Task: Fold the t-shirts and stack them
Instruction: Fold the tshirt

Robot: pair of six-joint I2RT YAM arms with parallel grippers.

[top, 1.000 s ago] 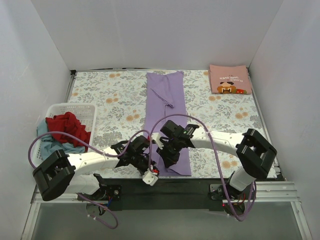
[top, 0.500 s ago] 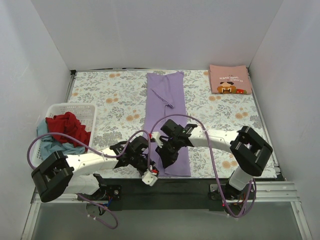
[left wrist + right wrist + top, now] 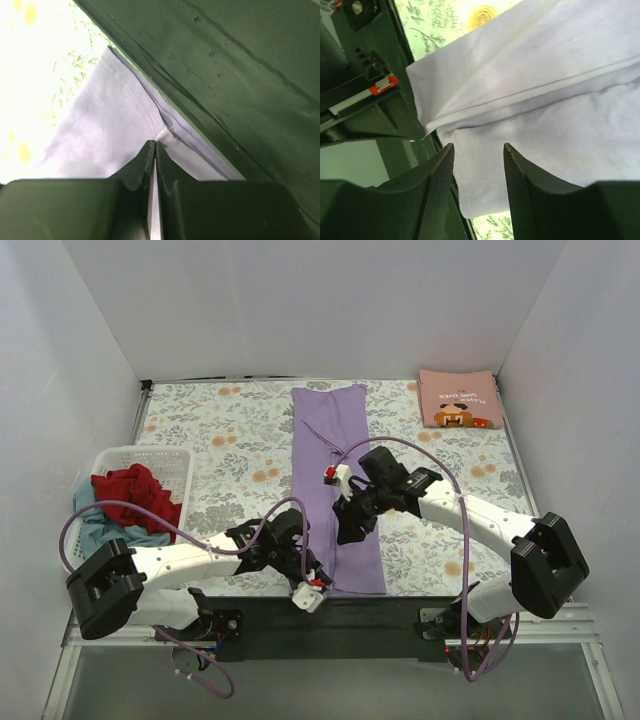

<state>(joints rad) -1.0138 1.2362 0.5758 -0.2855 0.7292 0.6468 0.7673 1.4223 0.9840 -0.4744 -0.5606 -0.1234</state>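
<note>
A lavender t-shirt [image 3: 335, 440] lies folded into a long narrow strip down the middle of the floral table cloth. My left gripper [image 3: 312, 575] sits at the strip's near end. In the left wrist view it [image 3: 154, 144] is shut, with the shirt's [image 3: 110, 125] stitched hem pinched at its tips. My right gripper [image 3: 352, 530] hovers over the near half of the strip. Seen from the right wrist, it [image 3: 477, 147] is open with nothing between the fingers and lavender fabric [image 3: 545, 75] below. A salmon-pink t-shirt [image 3: 458, 398] lies folded at the back right.
A white basket [image 3: 150, 455] stands at the left with a red t-shirt [image 3: 135, 495] in it and a grey-blue t-shirt [image 3: 95, 530] hanging over its left side. White walls close in the table on three sides. A black base strip [image 3: 380, 615] runs along the near edge.
My right gripper has opened, let go of the shirt's near end and lifted away towards the far right. The left gripper stays shut at the near end, shifted slightly right.
</note>
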